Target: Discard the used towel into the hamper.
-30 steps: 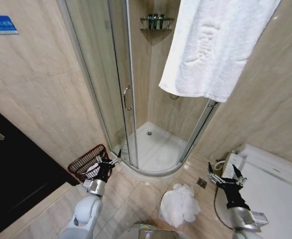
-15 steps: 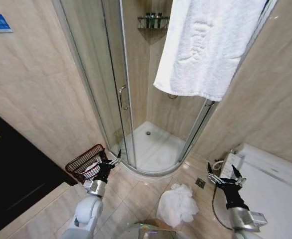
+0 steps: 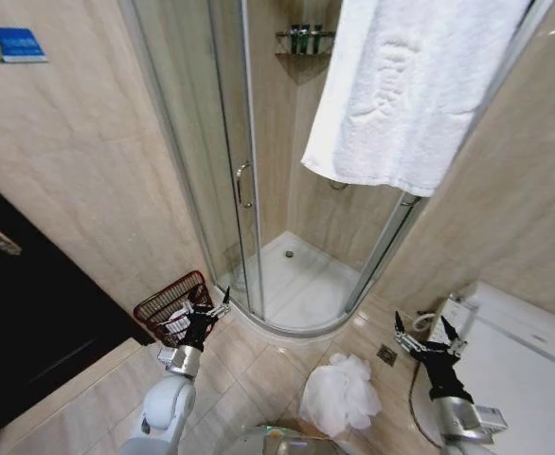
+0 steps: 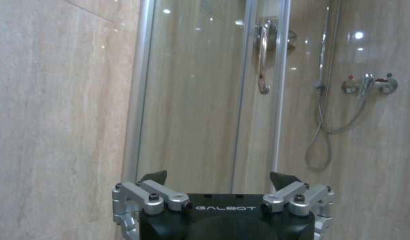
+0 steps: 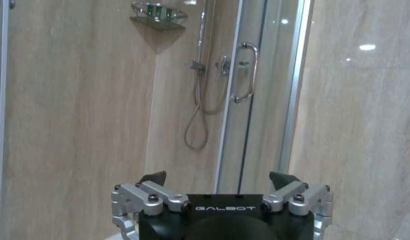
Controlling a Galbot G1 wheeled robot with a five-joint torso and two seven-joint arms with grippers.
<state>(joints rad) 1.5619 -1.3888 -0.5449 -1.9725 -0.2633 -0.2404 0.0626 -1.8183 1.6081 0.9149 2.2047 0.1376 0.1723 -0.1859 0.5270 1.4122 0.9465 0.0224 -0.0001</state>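
Beside the shower door, the hamper (image 3: 170, 306) stands upright, mouth upward.

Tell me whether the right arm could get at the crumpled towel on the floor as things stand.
Probably yes: the right pincer is open and empty, the crumpled towel lies on bare tile just inboard of it, and nothing stands between them.

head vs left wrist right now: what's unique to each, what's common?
Head view alone: the hamper against the wall, a crumpled towel on the floor tiles, a second towel hanging high, the toilet, and the right gripper, open, beside the toilet.
Left wrist view alone: the shower mixer and hose behind the glass.
Both: the left gripper, open and empty, in front of the hamper, plus the shower door handle.
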